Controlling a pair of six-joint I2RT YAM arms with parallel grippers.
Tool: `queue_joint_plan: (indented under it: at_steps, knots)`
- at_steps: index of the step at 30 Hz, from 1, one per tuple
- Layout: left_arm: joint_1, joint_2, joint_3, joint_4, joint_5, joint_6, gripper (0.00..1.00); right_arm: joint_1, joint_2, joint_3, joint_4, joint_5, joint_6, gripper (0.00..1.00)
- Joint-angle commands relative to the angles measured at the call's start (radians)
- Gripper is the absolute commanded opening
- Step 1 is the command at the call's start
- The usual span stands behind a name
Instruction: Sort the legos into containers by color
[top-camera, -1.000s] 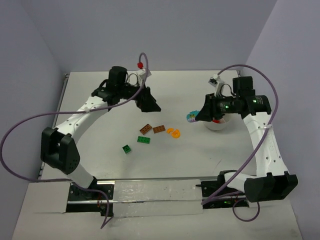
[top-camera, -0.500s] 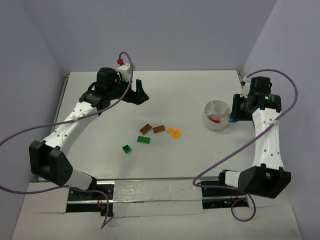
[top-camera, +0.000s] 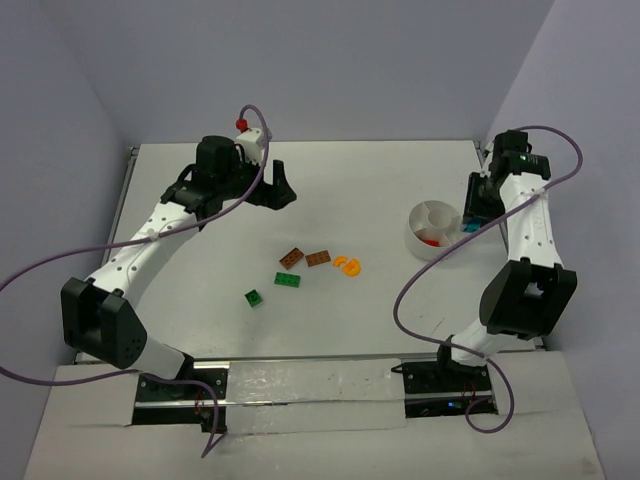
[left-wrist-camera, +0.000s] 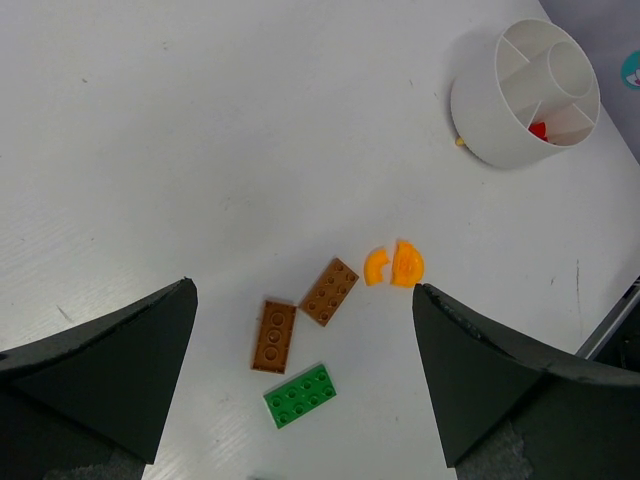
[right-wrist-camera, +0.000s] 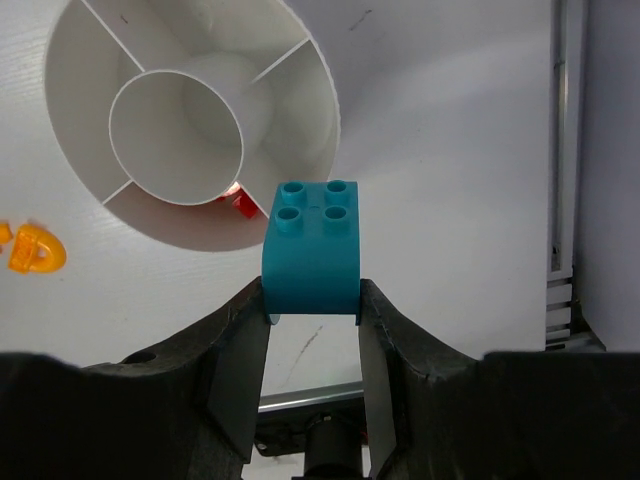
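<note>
Lego colour sort, early stage: one colour binned, one brick in transit, six pieces loose.

Done: red piece (right-wrist-camera: 243, 203) in one wedge of white divided bowl (left-wrist-camera: 478, 115), no other colour seen in the wedges on show. In hand: teal brick (right-wrist-camera: 311, 245), clamped by its sides in right gripper (right-wrist-camera: 312, 300), held at the bowl's rim, not yet dropped. Outstanding, mid-table (top-camera: 400, 180): two brown plates (left-wrist-camera: 273, 335), green plate (left-wrist-camera: 300, 395), two touching orange curved pieces (left-wrist-camera: 395, 265), small green brick (top-camera: 254, 298). Left gripper (left-wrist-camera: 301, 290) well above the cluster, fingers wide apart, holding nothing. Right wrist view alone confirms the clamp, reduced overhead to a teal speck. Overhead view alone shows the small green brick whole.
</note>
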Motion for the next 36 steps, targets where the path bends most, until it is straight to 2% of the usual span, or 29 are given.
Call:
queue_joint_plan:
  at_steps: [1,14,26,30,32,33,36]
  knots:
    - [-0.001,0.011,0.031,0.01,0.013,0.017,0.99,-0.005,0.036,0.061,0.015,-0.011,0.016,0.0]
    - [0.0,0.026,0.029,0.021,0.027,0.034,0.99,-0.005,0.145,0.12,-0.014,-0.088,0.049,0.01]
    - [-0.002,0.035,0.029,0.024,0.029,0.042,0.99,-0.005,0.191,0.084,-0.018,-0.092,0.054,0.09]
    - [0.0,0.038,0.03,0.023,0.032,0.042,0.99,-0.005,0.195,0.072,-0.021,-0.095,0.047,0.29]
    - [-0.001,0.04,0.033,0.018,0.031,0.042,0.99,-0.005,0.191,0.065,-0.019,-0.097,0.045,0.51]
    - [-0.002,0.041,0.035,0.015,0.031,0.043,0.99,-0.005,0.189,0.062,-0.018,-0.098,0.044,0.58]
    - [-0.002,0.042,0.045,0.003,0.034,0.047,0.99,-0.005,0.182,0.06,-0.021,-0.104,0.041,0.69]
